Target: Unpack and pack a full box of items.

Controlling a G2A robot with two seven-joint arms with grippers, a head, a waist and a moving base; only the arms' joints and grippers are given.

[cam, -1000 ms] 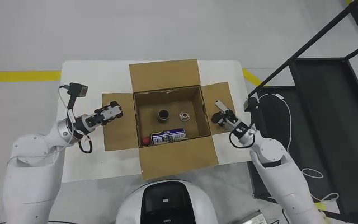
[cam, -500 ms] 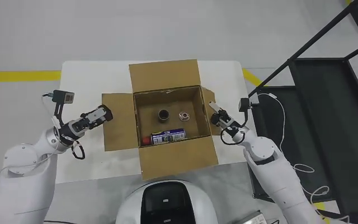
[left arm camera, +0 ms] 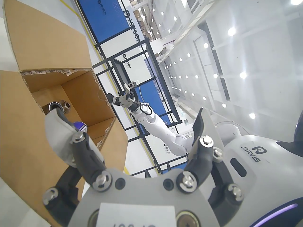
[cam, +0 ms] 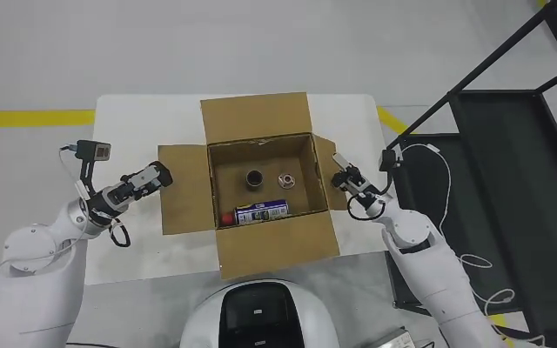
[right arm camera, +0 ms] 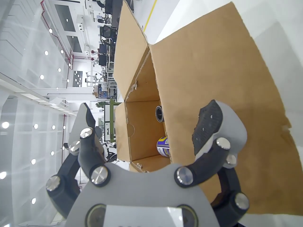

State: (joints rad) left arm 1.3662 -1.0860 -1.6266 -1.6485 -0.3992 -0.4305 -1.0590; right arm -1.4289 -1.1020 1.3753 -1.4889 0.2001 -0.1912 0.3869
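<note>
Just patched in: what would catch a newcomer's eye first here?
The open cardboard box at mid-table, flaps spread, with a spray can lying on its side near the robot-side wall and a dark round part and a silvery fitting beyond it. The left gripper and the right gripper flank the box at its side flaps, both open.
</note>
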